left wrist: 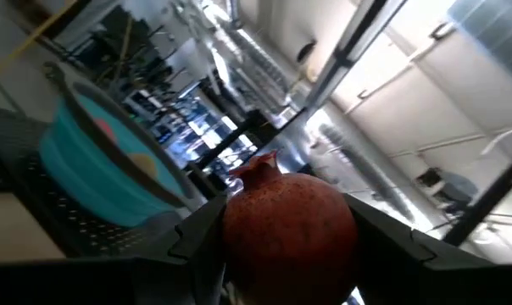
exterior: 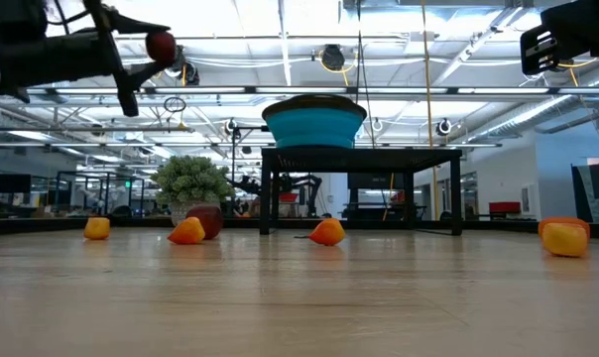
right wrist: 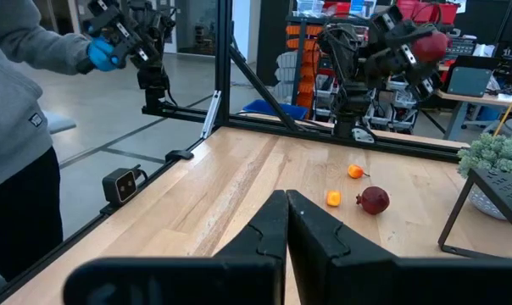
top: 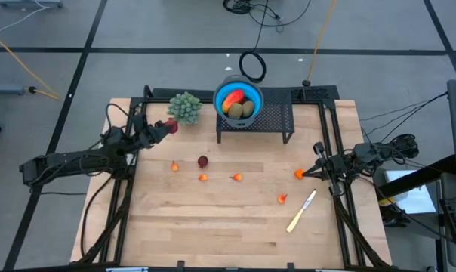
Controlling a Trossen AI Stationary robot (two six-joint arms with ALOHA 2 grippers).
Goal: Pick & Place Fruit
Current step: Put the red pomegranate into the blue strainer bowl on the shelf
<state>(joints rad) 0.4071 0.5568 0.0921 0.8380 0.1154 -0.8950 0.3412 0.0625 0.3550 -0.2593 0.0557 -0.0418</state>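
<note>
My left gripper [top: 166, 128] is raised over the table's far left, next to the green plant [top: 185, 107], and is shut on a dark red ball [left wrist: 288, 229]. The ball also shows in the low view [exterior: 161, 46]. A blue bowl [top: 229, 113] on a black rack [top: 273, 121] holds a red-yellow oblong [top: 233, 98] and brown-olive ovals [top: 241, 109]. On the wood lie another dark red ball [top: 203, 162] and several orange bits [top: 236, 177]. My right gripper [top: 316, 172] waits shut at the right edge. My left gripper pinches the dark red ball by its two opposite sides [left wrist: 235, 233] between its two fingers [left wrist: 197, 241]. The fingers come from the table's left and slant a little upward. The ball is lifted well clear of the table, its small crown [left wrist: 264, 161] pointing away from the gripper.
A pale knife [top: 301, 211] lies on the wood at the near right. A black frame [top: 341, 196] runs along the table's sides. In the right wrist view a person [right wrist: 19, 127] with a blue glove stands beside the table.
</note>
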